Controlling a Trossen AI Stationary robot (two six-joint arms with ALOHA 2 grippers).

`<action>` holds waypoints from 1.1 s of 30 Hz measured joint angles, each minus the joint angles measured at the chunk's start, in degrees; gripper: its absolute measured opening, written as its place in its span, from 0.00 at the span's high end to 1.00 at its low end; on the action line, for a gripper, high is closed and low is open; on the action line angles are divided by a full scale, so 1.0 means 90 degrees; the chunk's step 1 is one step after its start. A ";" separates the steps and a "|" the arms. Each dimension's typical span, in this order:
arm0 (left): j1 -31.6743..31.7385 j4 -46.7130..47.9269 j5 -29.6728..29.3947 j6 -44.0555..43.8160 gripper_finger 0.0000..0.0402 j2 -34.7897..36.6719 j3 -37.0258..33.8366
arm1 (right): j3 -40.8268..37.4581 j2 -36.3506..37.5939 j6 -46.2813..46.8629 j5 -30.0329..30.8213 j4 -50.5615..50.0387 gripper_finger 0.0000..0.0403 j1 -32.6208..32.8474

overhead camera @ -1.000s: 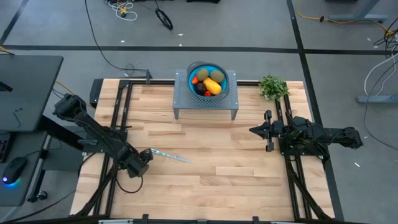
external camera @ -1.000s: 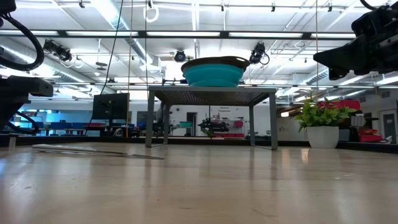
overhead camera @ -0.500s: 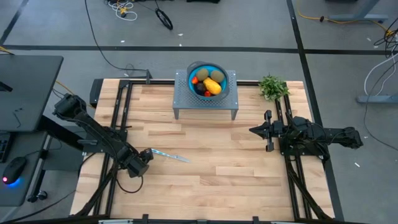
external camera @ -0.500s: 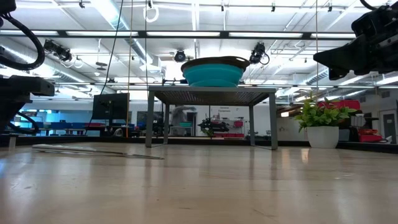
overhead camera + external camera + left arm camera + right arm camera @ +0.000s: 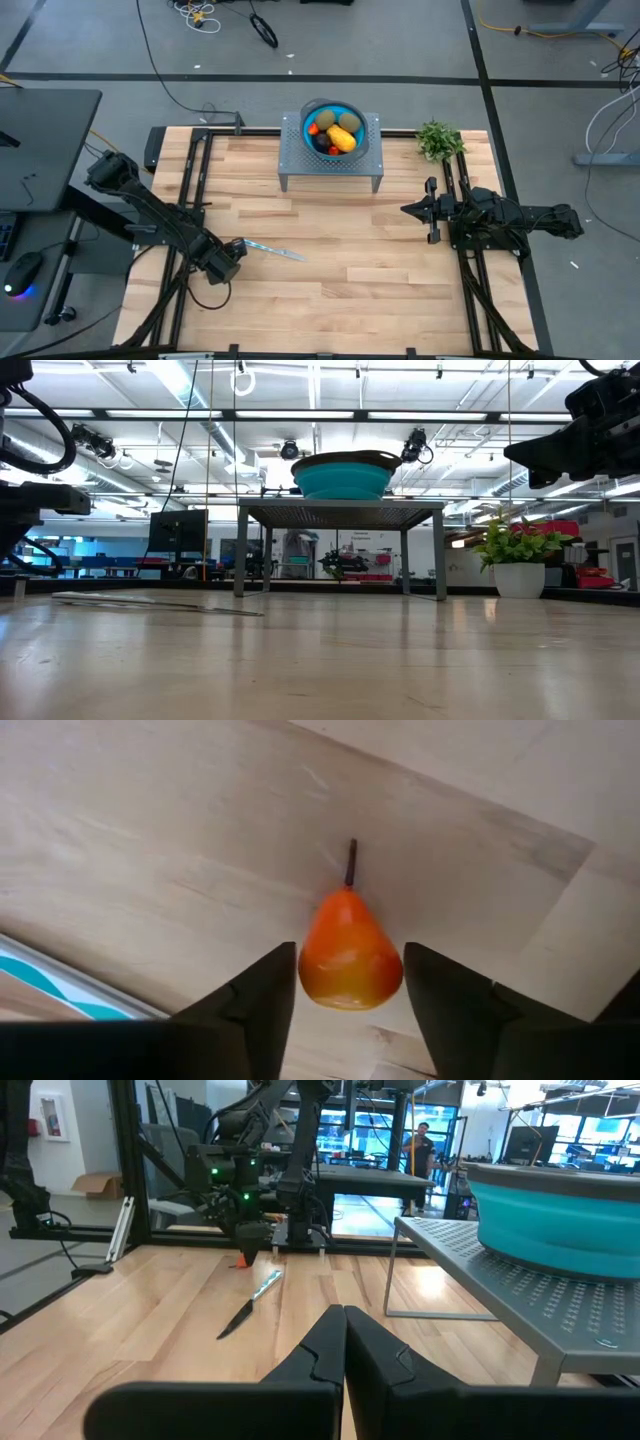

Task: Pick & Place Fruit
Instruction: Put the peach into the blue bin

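I am looking down on a light wooden plank table (image 5: 330, 250) standing on a grey floor strewn with cables. A grey perforated metal stand (image 5: 331, 165) is sitting at the upper middle of the high view, carrying a round teal bowl (image 5: 312, 110) filled with two brown-green ovals, a long yellow-orange fruit (image 5: 342, 137) and small red pieces. A green leafy sprig in a white pot (image 5: 437, 139) is standing to its right. At the lower left of that view the left gripper (image 5: 232, 257) is hovering low over the table, next to a slim silvery-blue knife-like stick (image 5: 272, 250). In the left wrist view its dark fingers (image 5: 258, 1010) are standing apart on either side of a small orange pear-shaped fruit with a dark stem (image 5: 349, 951), which is lying on the wood; I cannot tell whether they are touching it. The right gripper (image 5: 408, 209) is waiting at middle right, fingers pressed together, holding nothing.
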State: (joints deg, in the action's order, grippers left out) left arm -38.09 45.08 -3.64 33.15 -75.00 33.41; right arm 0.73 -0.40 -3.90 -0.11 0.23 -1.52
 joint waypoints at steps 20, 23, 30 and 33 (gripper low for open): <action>0.0000 0.0000 0.0000 0.0026 0.62 0.0000 0.0002 | -0.0001 -0.0002 0.0000 0.0000 0.0000 0.98 0.0000; 0.0000 0.0000 0.0000 0.0026 0.62 0.0000 0.0002 | -0.0002 -0.0002 0.0000 0.0002 0.0000 0.98 0.0000; 0.0000 0.0000 0.0000 0.0026 0.62 0.0000 0.0002 | 0.0000 -0.0001 0.0000 0.0002 0.0000 0.98 -0.0001; 0.0000 0.0000 0.0002 0.0029 0.63 0.0000 0.0002 | 0.0000 -0.0002 0.0000 -0.0001 0.0000 0.98 -0.0002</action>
State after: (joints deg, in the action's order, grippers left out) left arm -38.09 45.08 -3.62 33.41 -75.00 33.43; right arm 0.73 -0.43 -3.90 -0.12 0.23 -1.54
